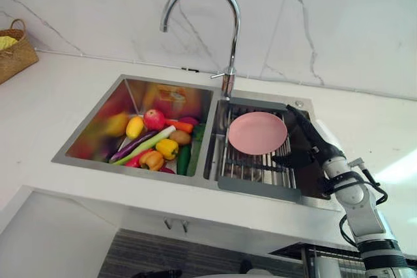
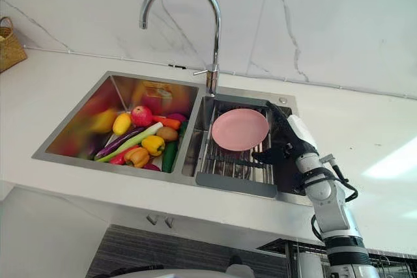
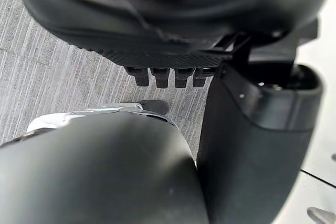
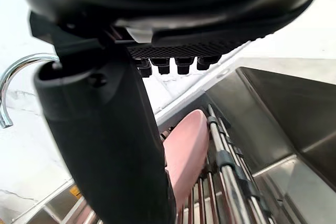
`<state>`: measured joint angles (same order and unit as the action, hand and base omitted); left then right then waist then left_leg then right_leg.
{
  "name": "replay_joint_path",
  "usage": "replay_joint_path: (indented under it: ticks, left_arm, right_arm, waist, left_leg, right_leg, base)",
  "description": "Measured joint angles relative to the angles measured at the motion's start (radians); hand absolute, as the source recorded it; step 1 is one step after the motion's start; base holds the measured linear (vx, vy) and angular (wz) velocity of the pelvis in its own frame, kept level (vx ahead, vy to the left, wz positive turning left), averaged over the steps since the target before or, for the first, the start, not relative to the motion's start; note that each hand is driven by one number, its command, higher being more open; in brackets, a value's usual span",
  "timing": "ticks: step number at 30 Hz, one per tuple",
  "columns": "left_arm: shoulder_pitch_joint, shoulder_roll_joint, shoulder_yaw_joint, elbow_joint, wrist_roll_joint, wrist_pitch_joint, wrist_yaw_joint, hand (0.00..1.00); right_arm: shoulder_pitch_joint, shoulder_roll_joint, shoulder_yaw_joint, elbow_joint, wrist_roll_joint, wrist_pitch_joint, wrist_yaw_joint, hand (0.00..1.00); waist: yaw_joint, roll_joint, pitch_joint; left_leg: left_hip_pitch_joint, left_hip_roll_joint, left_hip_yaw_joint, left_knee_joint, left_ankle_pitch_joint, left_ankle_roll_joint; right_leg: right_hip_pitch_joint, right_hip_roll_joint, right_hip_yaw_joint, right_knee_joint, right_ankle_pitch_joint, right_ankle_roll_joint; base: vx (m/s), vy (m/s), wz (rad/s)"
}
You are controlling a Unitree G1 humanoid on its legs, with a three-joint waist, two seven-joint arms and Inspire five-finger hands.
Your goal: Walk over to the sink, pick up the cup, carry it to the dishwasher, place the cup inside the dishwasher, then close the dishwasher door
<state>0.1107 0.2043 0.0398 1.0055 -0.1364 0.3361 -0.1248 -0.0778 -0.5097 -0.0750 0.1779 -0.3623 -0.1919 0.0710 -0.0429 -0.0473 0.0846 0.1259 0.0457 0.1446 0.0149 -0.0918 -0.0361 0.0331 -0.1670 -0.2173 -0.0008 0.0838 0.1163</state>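
My right hand [image 1: 306, 141] reaches over the right edge of the sink's right basin, fingers straight, thumb [image 4: 105, 140] stretched toward a pink plate [image 1: 257, 133]. It holds nothing. The plate [image 4: 186, 150] lies on a metal drain rack [image 1: 251, 168] set in that basin, just left of the hand. I cannot make out a cup. My left hand [image 3: 168, 19] hangs low over a grey striped floor [image 3: 52, 77], fingers straight, with nothing in it.
The left basin [image 1: 140, 92] holds several toy vegetables and fruits [image 1: 156, 141]. A tall curved faucet [image 1: 228, 30] stands behind the divider. A woven basket [image 1: 14, 53] sits on the white counter at far left. A wire rack [image 1: 326, 255] shows below the counter's front edge, lower right.
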Motion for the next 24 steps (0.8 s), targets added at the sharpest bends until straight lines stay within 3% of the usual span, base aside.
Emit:
replay_joint_path:
  ticks: [11,24]
  left_arm:
    - [0.004,0.001,-0.001,-0.021,0.038,0.000,-0.009,1.00]
    - [0.009,0.003,-0.001,-0.031,0.040,0.000,-0.011,1.00]
  right_arm:
    - [-0.038,0.003,0.026,0.088,-0.064,-0.001,-0.029,1.00]
    - [-0.039,0.003,0.044,0.092,-0.069,-0.010,0.016,1.00]
  waist:
    - [0.005,-0.002,0.000]
    - [0.004,-0.003,0.000]
  left_leg:
    - [0.001,-0.001,-0.023,-0.031,0.024,0.001]
    - [0.003,-0.001,-0.020,-0.035,0.025,0.001]
  right_leg:
    - [0.001,-0.001,-0.023,-0.001,0.000,0.000]
    - [0.001,0.000,-0.021,-0.004,0.000,0.000]
  base:
    - [-0.03,-0.019,0.06]
    - [0.00,-0.003,0.00]
